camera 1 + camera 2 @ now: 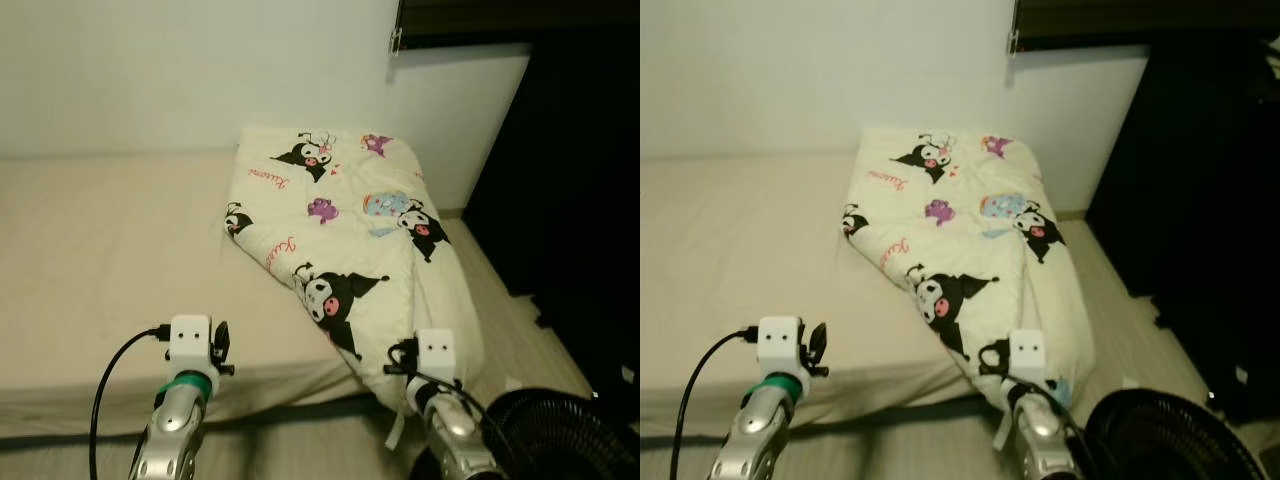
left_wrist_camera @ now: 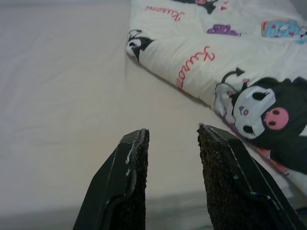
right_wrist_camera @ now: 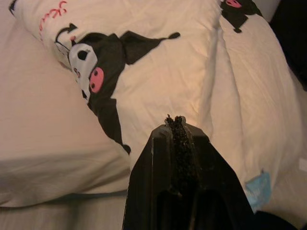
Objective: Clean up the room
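L gripper: fingers spread, nothing between them, held over the near edge of the bed, above bare beige sheet. R gripper: fingers pressed together, nothing pinched, tips over the low near part of the blanket; whether they touched the fabric, can't tell. Both arms were raised at the bottom of the head views, L w/ black cable and green band at the wrist.

Blanket: cream, puffy, folded into a long thick bundle w/ soft creases. Print: repeated black-and-white cartoon character w/ pointed hood ears and pink nose; also small purple figures and blue patches. Largest character sat near the bundle's near end, close to both grippers. A small white tag hung at the lower hem.

Writing: red cursive script on the blanket in several spots, too small and slanted to read w/ confidence. Tag text not legible.

Orientation: long axis ran from far end at the white wall toward the robot, angled slightly to its R. It lay along the bed's R side; the near end drooped over the bed corner toward the floor. One corner poked L onto the bare sheet.

Surroundings: black fan on the floor at near R, just beside R arm. Dark furniture along the R side, details lost in shadow.
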Controlling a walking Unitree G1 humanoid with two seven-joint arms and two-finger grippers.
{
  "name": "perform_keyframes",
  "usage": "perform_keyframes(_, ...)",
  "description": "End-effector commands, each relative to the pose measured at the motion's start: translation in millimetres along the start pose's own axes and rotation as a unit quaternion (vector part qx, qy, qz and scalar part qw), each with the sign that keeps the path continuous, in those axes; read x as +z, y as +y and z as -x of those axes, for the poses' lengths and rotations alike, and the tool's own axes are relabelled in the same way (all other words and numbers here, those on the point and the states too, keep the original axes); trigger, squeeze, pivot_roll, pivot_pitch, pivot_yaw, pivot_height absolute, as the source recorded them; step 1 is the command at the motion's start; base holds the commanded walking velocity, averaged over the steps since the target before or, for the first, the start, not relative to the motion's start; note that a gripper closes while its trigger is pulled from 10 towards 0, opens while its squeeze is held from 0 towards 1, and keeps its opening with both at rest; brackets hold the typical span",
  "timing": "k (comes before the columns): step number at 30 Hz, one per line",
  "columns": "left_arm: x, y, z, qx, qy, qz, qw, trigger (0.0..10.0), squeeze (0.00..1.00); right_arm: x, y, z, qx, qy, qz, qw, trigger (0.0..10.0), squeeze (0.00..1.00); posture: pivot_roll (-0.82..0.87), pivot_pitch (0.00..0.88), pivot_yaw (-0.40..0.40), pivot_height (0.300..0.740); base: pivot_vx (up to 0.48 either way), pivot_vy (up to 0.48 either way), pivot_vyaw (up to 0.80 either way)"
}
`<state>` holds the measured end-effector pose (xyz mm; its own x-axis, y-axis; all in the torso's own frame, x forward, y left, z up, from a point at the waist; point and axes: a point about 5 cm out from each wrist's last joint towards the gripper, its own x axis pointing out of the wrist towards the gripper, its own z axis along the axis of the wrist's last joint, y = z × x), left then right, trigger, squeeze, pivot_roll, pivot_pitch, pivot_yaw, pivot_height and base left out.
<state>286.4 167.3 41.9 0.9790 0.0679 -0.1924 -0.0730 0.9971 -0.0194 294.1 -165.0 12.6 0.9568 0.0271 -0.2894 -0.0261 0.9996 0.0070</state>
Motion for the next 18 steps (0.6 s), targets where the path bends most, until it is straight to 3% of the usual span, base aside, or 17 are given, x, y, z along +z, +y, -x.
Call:
perform_keyframes(1, -4.4, 8.1, 2.9, 0.011, 0.009, 0.0, 1.0, 10.0, 0.0, -5.2, 7.4, 1.5, 0.005, 0.01, -0.01, 1.0, 10.0, 0.0, 0.01, 0.0, 0.08, 0.74, 0.0, 0.48, 0.0)
perform_keyframes(9, -1.6, 7.8, 2.8, 0.004, -0.002, -0.02, 1.0, 10.0, 0.0, -7.4, 6.7, 2.3, 0.001, 0.015, -0.004, 1.0, 10.0, 0.0, 0.01, 0.0, 0.082, 0.74, 0.0, 0.06, 0.0)
perform_keyframes(13, 1.3, 8.0, 1.5, 0.0, -0.008, -0.052, 0.999, 10.0, 0.0, -8.8, 6.9, 2.6, 0.003, 0.018, -0.004, 1.0, 10.0, 0.0, 0.01, 0.0, 0.08, 0.74, 0.0, 0.0, 0.0)
perform_keyframes(18, 4.5, 8.3, 0.3, -0.004, -0.013, -0.044, 0.999, 10.0, 0.0, -8.5, 7.6, 2.2, 0.005, 0.019, 0.002, 1.0, 10.0, 0.0, 0.01, 0.0, 0.078, 0.74, 0.0, 0.0, 0.0)
